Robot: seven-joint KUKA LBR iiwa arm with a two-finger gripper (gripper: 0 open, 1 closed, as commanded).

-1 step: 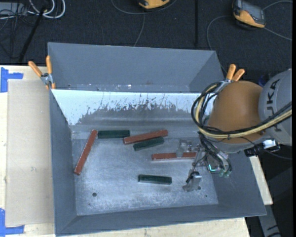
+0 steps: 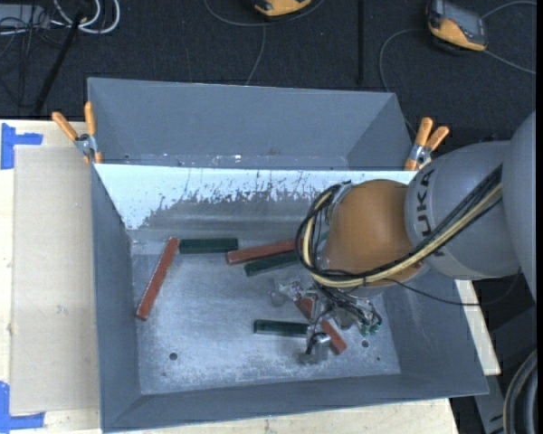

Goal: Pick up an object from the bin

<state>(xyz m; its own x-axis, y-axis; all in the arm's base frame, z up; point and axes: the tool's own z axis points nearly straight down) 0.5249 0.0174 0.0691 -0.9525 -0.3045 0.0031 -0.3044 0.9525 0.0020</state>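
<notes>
My gripper (image 2: 318, 342) is low over the bin floor at the front right, under the orange wrist cover. A short red-brown stick (image 2: 333, 338) lies slanted right beneath it and is partly hidden by it. A dark green stick (image 2: 281, 328) lies flat just to the left, with its right end reaching the gripper. I cannot tell whether either stick is gripped.
Further back, a red-brown stick (image 2: 259, 253) and a dark green stick (image 2: 270, 266) lie side by side in the middle. Another dark green stick (image 2: 208, 245) and a long red-brown stick (image 2: 157, 278) lie toward the left. The arm covers the bin's right side.
</notes>
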